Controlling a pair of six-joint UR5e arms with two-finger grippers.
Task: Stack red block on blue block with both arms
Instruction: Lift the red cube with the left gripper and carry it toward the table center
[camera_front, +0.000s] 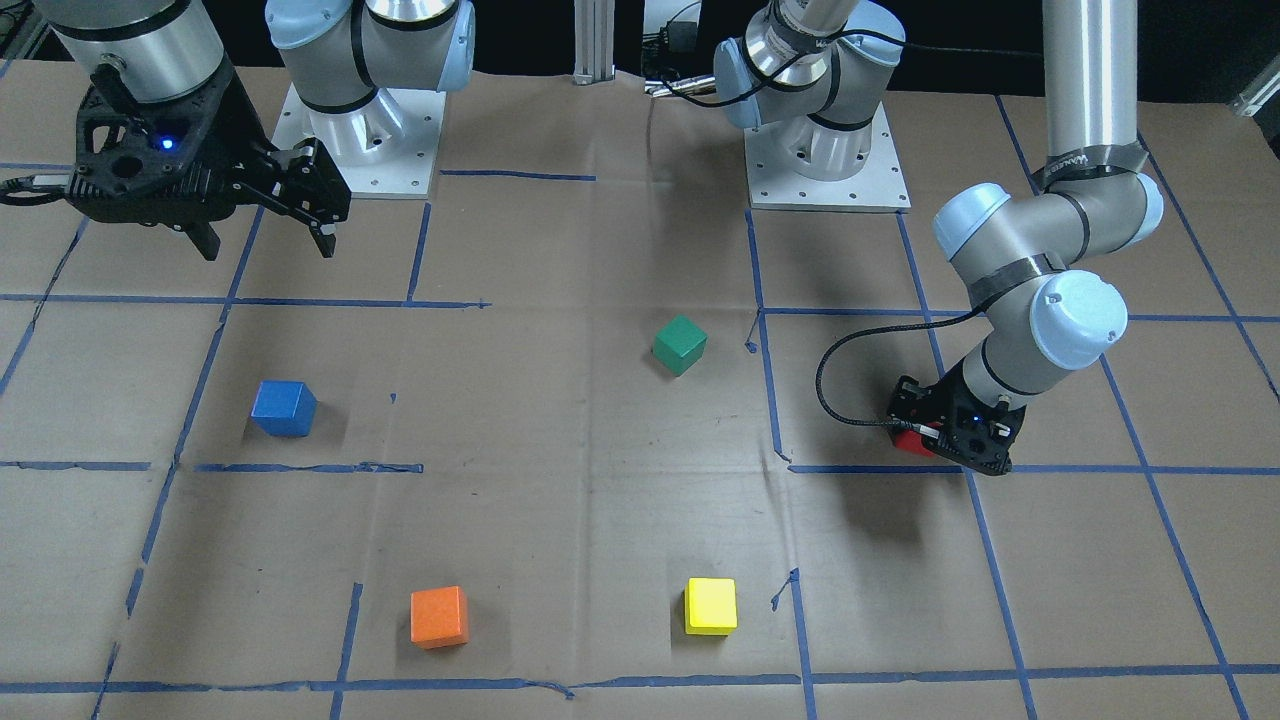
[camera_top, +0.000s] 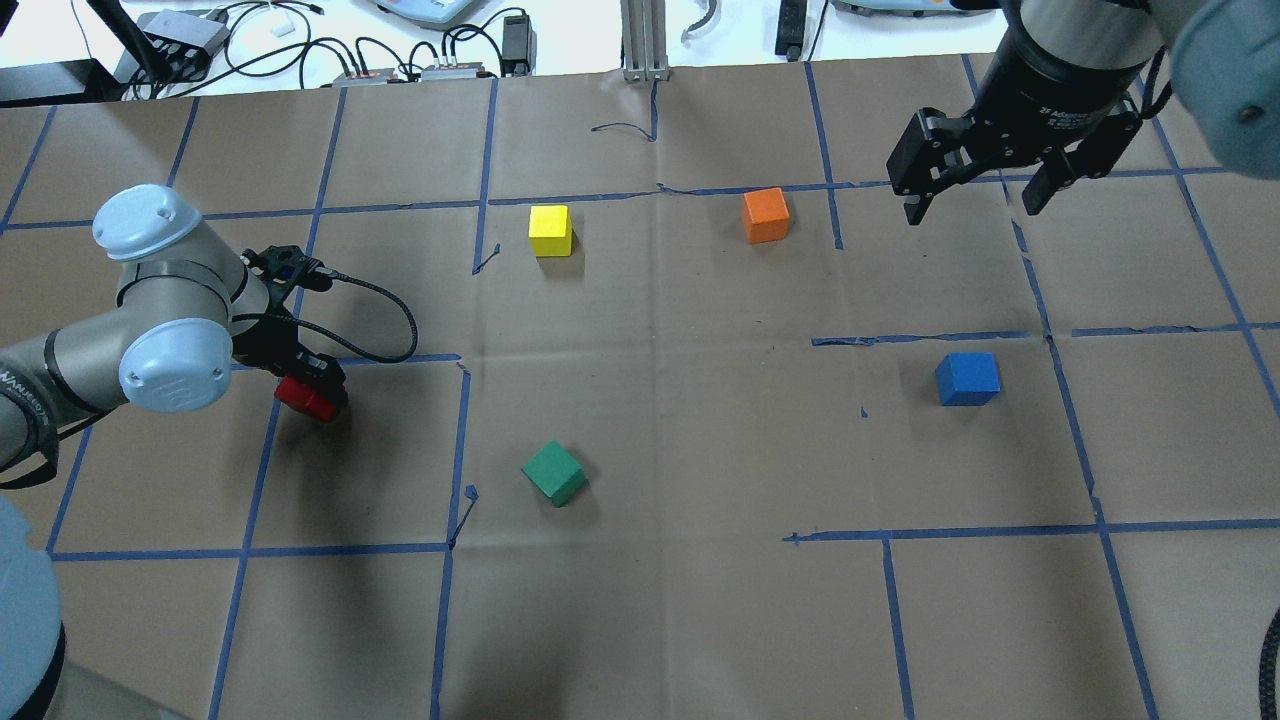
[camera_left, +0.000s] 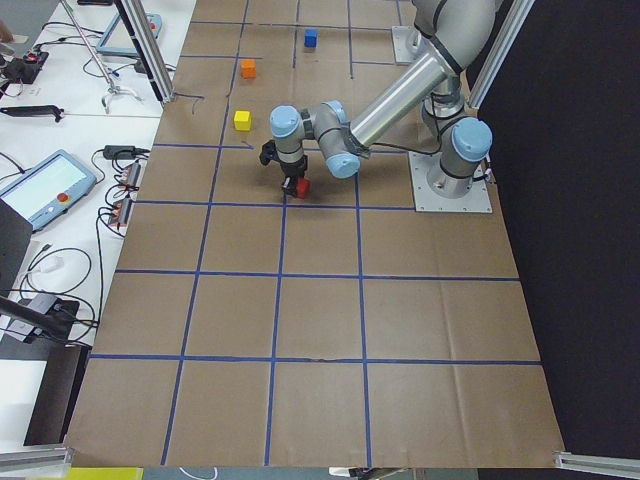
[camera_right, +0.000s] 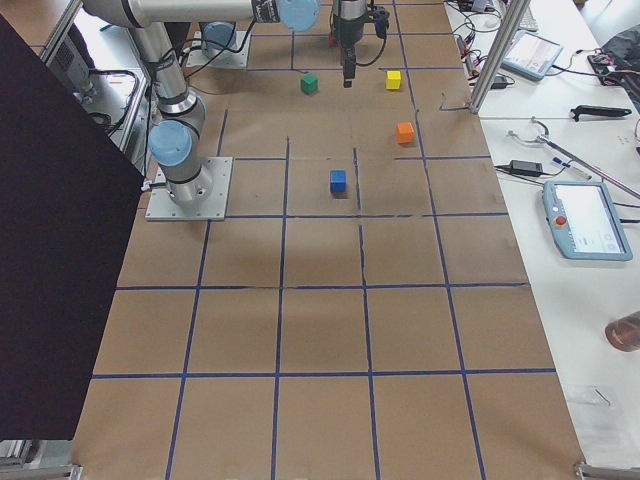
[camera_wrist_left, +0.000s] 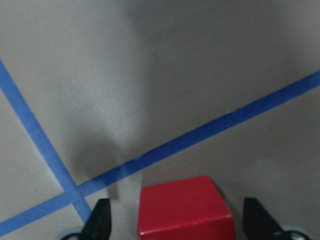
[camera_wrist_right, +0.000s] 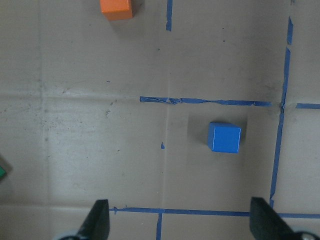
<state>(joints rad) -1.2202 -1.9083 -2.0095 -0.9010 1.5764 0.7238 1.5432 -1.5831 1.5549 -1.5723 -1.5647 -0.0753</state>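
The red block (camera_top: 305, 400) sits on the brown paper by a blue tape crossing on the table's left side. My left gripper (camera_top: 305, 385) is lowered over it and open. In the left wrist view the block (camera_wrist_left: 185, 210) lies between the two fingers (camera_wrist_left: 102, 220) with a gap on each side. The blue block (camera_top: 967, 379) stands alone on the right side, and also shows in the right wrist view (camera_wrist_right: 224, 137). My right gripper (camera_top: 970, 208) hangs high above the table, open and empty.
A green cube (camera_top: 554, 473) lies mid-table between the two blocks. A yellow cube (camera_top: 550, 230) and an orange cube (camera_top: 766, 215) lie farther out. The arm bases (camera_front: 360, 150) stand on the robot's side. Cables and devices sit beyond the far edge.
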